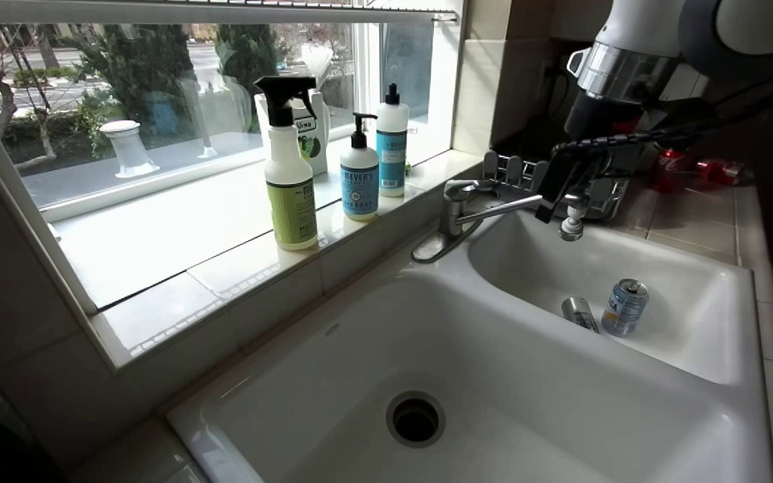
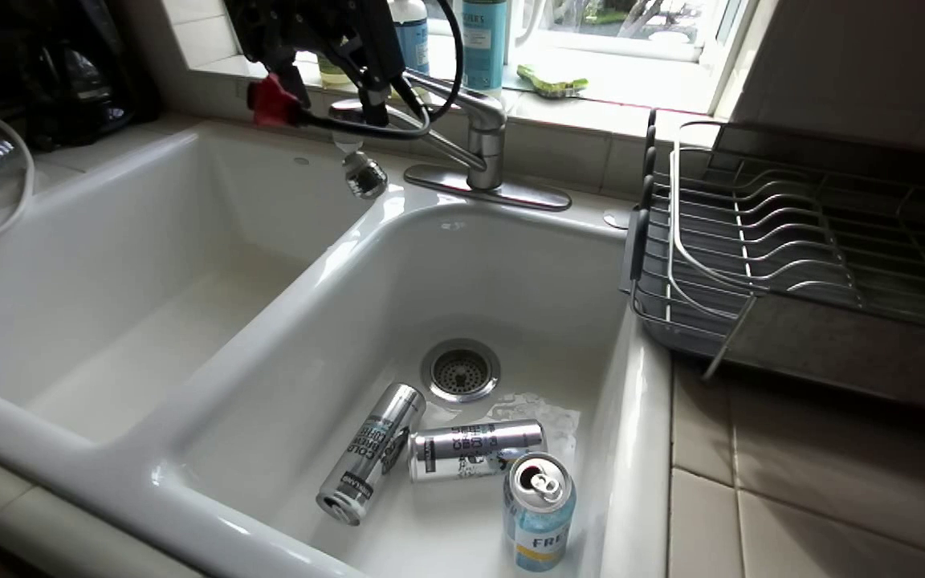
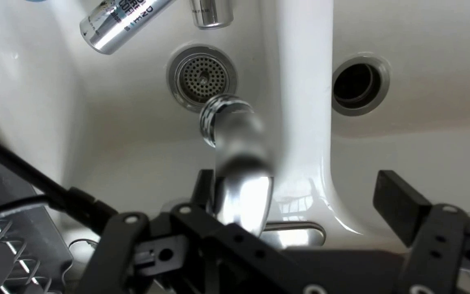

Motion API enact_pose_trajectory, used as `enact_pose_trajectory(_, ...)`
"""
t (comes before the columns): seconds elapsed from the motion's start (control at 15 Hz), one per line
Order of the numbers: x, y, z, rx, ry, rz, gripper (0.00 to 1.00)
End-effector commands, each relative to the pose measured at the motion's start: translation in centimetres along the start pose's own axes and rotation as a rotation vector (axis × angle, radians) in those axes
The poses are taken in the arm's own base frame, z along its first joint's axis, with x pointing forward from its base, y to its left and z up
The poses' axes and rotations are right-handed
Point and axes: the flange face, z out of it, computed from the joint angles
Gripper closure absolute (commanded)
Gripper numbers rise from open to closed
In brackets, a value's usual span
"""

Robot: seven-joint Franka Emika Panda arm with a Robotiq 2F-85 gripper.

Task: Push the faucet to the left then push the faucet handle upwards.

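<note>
- Faucet (image 1: 451, 211) stands at the back edge of your white double-bowl sink (image 2: 649, 449), beside the raised windowsill (image 1: 239, 272), its base at the back end of the divider (image 3: 306, 102).
- Spout (image 1: 504, 208) reaches forward from that edge, the aerator (image 2: 366, 177) hanging at its tip; the wrist view puts it over the basin with the strainer drain (image 3: 203, 79), close to the divider. Part of it is blurred there.
- Lever handle (image 2: 474, 101) sits above the spout, partly behind your black cable (image 2: 460, 56) in an exterior view.
- Gripper (image 3: 300, 190) at your command stands with jaws far apart, nothing in their grasp. The spout runs between the pads (image 3: 400, 206), just beside the one nearer the dish rack (image 2: 848, 345); you cannot tell whether they touch. The opposite pad appears over the back corner of the other basin.
- Silver cold-brew coffee can (image 2: 370, 453) lies on its side next to a second silver can (image 2: 477, 449), also on its side. A blue can (image 2: 540, 522) stands upright beside them, nearer the sink's front edge than the drain.
- Rack rests on the tiled counter (image 2: 792, 498), past the sink's side edge.
- Spray bottle (image 1: 294, 208), hand-soap pump bottle (image 1: 359, 184) and taller blue-labelled bottle (image 1: 392, 147) line the windowsill toward your sink.
</note>
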Motion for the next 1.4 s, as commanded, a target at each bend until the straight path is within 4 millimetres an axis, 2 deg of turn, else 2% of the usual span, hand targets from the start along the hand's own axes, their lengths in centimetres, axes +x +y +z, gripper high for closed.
enact_pose_trajectory(0.0, -0.1, -0.7, 0.5, 0.035, -0.029, 0.008, 0.00)
enact_pose_trajectory(0.33, -0.1, -2.8, -0.3, 0.030, -0.021, 0.016, 0.00)
enact_pose_trajectory(0.73, 0.4, -6.4, -0.3, 0.029, -0.029, 0.044, 0.00)
enact_pose_trajectory(1.33, 3.4, -11.1, -0.8, 0.060, -0.019, 0.186, 0.00)
